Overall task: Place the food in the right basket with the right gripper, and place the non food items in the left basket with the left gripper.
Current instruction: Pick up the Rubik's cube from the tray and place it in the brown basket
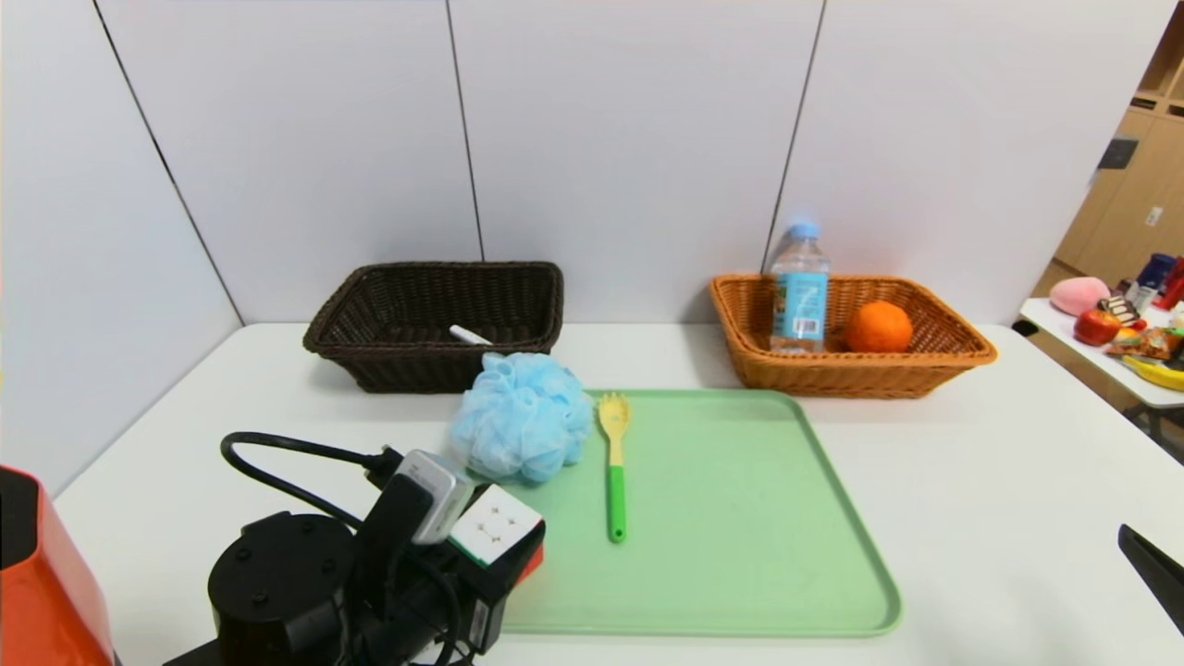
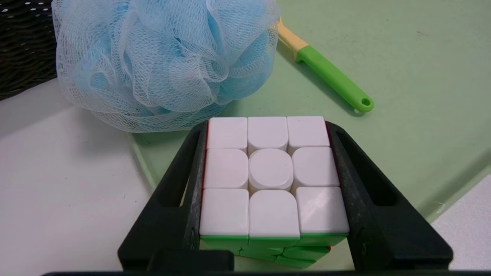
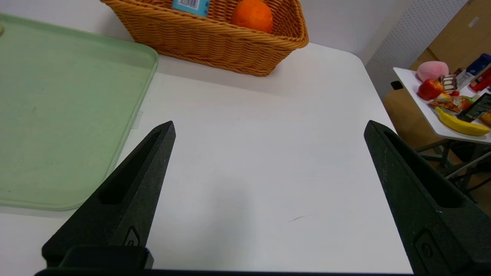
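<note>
Head view: left gripper [image 1: 495, 546] clamps a puzzle cube [image 1: 497, 529], white face up, over the near-left corner of the green tray [image 1: 740, 518]. Blue bath pouf [image 1: 523, 418] sits just beyond the cube, straddling the tray's left edge, between it and the dark basket [image 1: 435, 324]. Spork [image 1: 613, 462] lies right of the pouf. Orange basket [image 1: 851, 338] far right holds a water bottle [image 1: 799, 301] and an orange [image 1: 878, 326]. Right gripper [image 3: 268, 161] hangs spread wide over bare table [image 3: 249, 153], near right

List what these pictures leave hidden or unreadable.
- White item in the dark basket, head view: too small to identify.
- Cube, left wrist view: sides covered by the left end effector pads.
- Right end effector, head view: cut off by the edge.
- Bottle label: too small to read.
</note>
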